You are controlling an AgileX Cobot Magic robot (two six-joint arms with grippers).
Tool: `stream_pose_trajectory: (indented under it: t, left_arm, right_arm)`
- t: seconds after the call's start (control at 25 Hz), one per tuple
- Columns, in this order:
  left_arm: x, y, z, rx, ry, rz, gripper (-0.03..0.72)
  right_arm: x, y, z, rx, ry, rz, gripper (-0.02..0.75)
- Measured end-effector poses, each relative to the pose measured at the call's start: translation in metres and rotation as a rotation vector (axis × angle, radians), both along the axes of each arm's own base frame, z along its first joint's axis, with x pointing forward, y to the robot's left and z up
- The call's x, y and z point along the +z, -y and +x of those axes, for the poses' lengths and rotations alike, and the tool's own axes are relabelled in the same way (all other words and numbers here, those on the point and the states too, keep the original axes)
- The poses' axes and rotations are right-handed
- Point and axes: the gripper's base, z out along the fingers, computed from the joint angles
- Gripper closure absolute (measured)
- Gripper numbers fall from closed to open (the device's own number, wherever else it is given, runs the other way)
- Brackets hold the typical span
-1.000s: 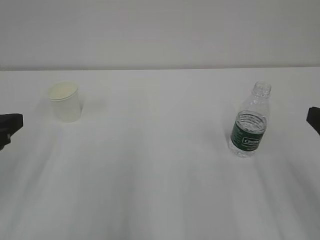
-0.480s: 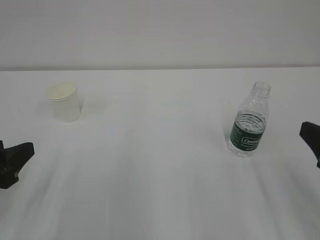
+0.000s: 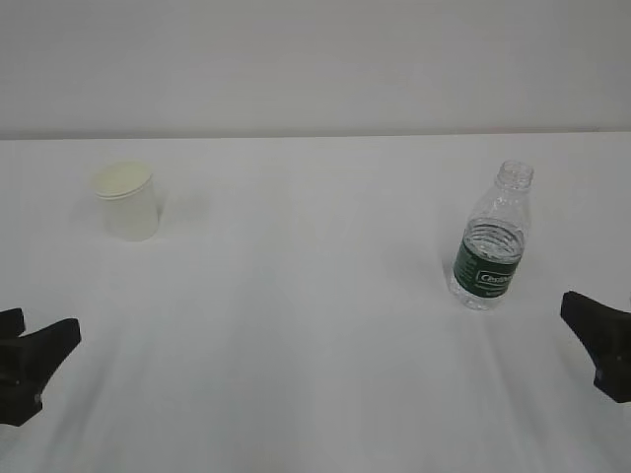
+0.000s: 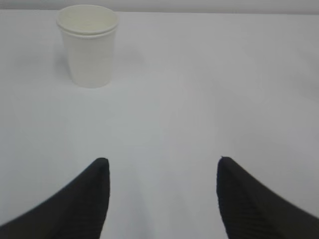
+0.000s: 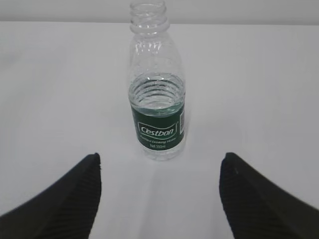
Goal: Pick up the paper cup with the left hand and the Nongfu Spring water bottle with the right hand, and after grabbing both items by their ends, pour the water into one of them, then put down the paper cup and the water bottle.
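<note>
White table [image 3: 315, 325], both arms cut off at frame edges, bottle [image 3: 490, 239] label txt blurry

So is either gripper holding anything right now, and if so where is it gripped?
Nothing is held. The left gripper stands open short of the paper cup, and the right gripper stands open short of the water bottle.

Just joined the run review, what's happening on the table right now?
Nothing is held yet. The paper cup stands upright on the left of the white table, the water bottle stands uncapped on the right, partly filled with water. The left claw is open and faces the cup from a distance; the right claw is open and lined up on the bottle, also apart from it. Both look set for the first grasp.
</note>
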Motion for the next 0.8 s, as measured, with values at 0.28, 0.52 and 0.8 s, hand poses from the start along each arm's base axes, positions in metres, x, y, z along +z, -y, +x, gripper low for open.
stream_pose_trajectory:
  t: [0.28, 0.52, 0.8]
  left_arm:
    - [-0.006, 0.006, 0.001, -0.06, 0.002, 0.005, 0.204]
    - [-0.006, 0.009, 0.001, -0.099, 0.027, -0.003, 0.204]
    - [-0.006, 0.008, 0.002, -0.087, 0.029, -0.006, 0.204]
  right_arm:
    - [-0.008, -0.004, -0.01, 0.068, 0.012, 0.022, 0.184]
    - [-0.011, -0.004, -0.014, 0.067, 0.036, 0.053, 0.184]
    - [-0.021, -0.005, -0.005, 0.051, 0.032, 0.053, 0.184]
